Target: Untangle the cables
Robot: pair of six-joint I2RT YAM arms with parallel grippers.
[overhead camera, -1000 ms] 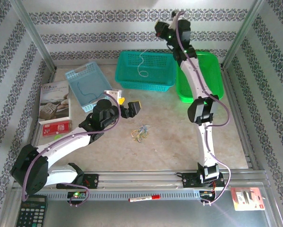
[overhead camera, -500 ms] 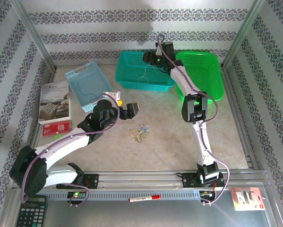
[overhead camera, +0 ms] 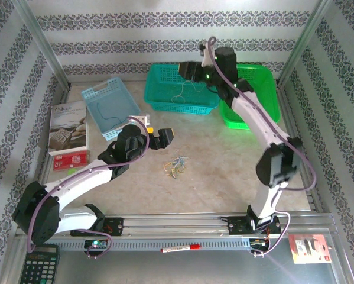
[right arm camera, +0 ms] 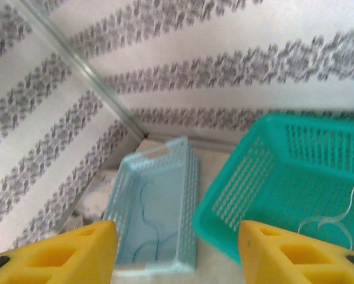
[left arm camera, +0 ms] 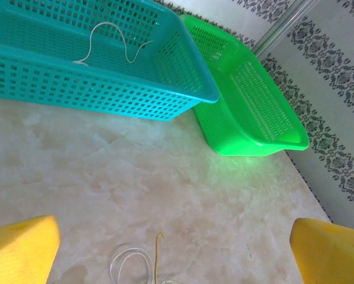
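Observation:
The tangled cables (overhead camera: pixel 175 166) form a small blue, white and yellow-tan clump on the table's middle. My left gripper (overhead camera: pixel 160 134) hovers just behind it, open and empty. In the left wrist view the gripper (left arm camera: pixel 177 260) stands wide, with loops of the clump (left arm camera: pixel 132 266) at the bottom edge. One white cable (overhead camera: pixel 184 89) lies in the teal basket (overhead camera: pixel 165 100). My right gripper (overhead camera: pixel 187 71) hangs above that basket, open (right arm camera: pixel 177 254) with nothing between its yellow fingers (right arm camera: pixel 58 254). A blue cable (right arm camera: pixel 147 228) lies in the light-blue basket (right arm camera: pixel 188 195).
A green basket (overhead camera: pixel 256 112) stands right of the teal one. A book (overhead camera: pixel 67 127) and a red box (overhead camera: pixel 70 160) lie at the left. Along the near rail are a calculator (overhead camera: pixel 38 269), a red marker (overhead camera: pixel 179 247) and a packet (overhead camera: pixel 309 247).
My right gripper has come in from the back to high above the teal basket and opened. Its elbow swung out to the right. The left arm has not moved.

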